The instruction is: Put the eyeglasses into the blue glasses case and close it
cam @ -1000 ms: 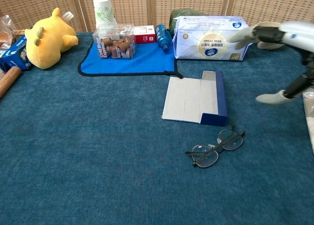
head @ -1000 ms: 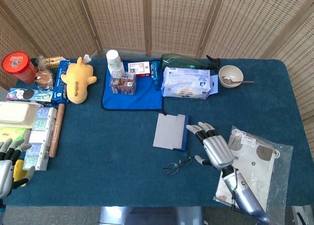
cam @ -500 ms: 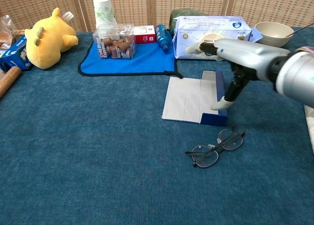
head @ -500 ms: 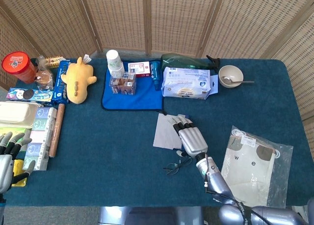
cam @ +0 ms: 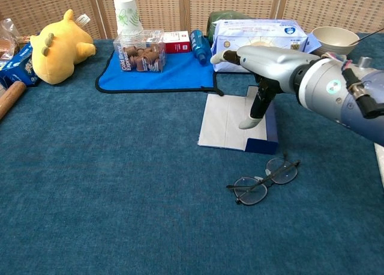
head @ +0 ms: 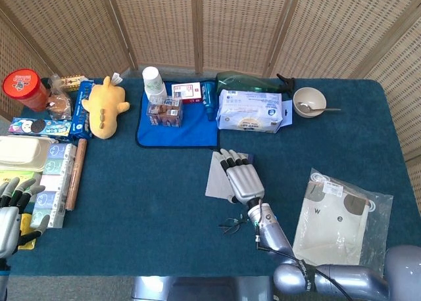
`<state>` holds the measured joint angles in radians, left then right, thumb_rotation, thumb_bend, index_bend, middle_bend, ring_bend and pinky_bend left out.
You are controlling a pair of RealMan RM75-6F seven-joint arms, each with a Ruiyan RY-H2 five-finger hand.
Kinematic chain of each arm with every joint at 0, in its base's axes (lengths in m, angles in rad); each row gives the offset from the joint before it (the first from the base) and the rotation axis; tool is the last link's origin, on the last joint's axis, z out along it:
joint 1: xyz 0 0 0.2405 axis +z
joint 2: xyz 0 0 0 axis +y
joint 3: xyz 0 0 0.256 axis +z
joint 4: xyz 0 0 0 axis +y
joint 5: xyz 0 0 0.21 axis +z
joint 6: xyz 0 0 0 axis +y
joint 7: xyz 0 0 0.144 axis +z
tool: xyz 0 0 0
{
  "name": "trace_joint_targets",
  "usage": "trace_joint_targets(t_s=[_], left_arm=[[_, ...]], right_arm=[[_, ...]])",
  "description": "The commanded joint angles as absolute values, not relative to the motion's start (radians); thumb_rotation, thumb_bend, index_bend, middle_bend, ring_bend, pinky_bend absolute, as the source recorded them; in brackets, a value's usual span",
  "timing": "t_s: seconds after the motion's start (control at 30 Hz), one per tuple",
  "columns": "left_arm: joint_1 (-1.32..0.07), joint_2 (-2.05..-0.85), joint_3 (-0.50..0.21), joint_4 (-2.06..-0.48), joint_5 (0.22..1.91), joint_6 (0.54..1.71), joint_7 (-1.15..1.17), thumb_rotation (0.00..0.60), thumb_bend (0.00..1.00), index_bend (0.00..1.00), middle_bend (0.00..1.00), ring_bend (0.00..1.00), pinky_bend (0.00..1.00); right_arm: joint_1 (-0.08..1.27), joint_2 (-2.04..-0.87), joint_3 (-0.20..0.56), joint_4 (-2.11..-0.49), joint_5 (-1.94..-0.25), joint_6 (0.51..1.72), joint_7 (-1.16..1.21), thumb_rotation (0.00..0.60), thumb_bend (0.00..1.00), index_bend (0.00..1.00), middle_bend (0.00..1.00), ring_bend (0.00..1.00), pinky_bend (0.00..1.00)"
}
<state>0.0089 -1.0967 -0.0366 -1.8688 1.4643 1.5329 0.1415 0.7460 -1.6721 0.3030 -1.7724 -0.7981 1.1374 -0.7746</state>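
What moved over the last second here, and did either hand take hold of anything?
The right hand swung leftward from beside the clear plastic bag to hover over the open blue glasses case, fingers spread, holding nothing. The thin-framed eyeglasses and case stayed put; the left hand barely shifted at the table edge.

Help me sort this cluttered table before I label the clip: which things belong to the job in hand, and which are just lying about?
Belongs to the job:
eyeglasses, folded on the cloth
blue glasses case, lying open
right hand, empty, above the case

Just lying about:
yellow plush toy
paper cup
wipes pack
bowl with spoon
plastic bag
rolling pin
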Motion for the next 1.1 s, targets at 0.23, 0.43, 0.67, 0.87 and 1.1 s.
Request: trace_joint_targets(t_s=[0.23, 0.43, 0.67, 0.87, 1.1], left_arm=[[0.010, -1.101, -0.033, -1.857, 1.461, 1.532, 0.128, 0.600, 0.30, 0.24, 0.16, 0.01, 0.00], [0.012, -1.101, -0.032, -1.851, 1.457, 1.535, 0.118, 0.600, 0.30, 0.24, 0.16, 0.01, 0.00], [0.010, -1.105, -0.030, -1.837, 1.456, 1.531, 0.103, 0.600, 0.30, 0.24, 0.16, 0.01, 0.00], [0.006, -1.108, -0.031, -1.832, 1.457, 1.527, 0.098, 0.600, 0.30, 0.24, 0.16, 0.01, 0.00], [0.007, -1.108, -0.029, -1.831, 1.461, 1.531, 0.095, 0.600, 0.30, 0.24, 0.16, 0.01, 0.00]], right_arm=[[0.803, -1.725, 0.298, -1.725, -0.744, 1.182, -0.836, 0.600, 0.13, 0.00, 0.03, 0.00, 0.14], [0.825, -1.746, 0.288, -1.697, -0.714, 1.212, -0.880, 0.600, 0.13, 0.00, 0.03, 0.00, 0.14], [0.835, -1.765, 0.248, -1.662, -0.714, 1.272, -0.945, 0.600, 0.13, 0.00, 0.03, 0.00, 0.14], [0.833, -1.776, 0.227, -1.657, -0.701, 1.302, -0.983, 0.600, 0.13, 0.00, 0.02, 0.00, 0.14], [0.829, -1.772, 0.200, -1.634, -0.731, 1.334, -1.013, 0.600, 0.14, 0.00, 0.01, 0.00, 0.14]])
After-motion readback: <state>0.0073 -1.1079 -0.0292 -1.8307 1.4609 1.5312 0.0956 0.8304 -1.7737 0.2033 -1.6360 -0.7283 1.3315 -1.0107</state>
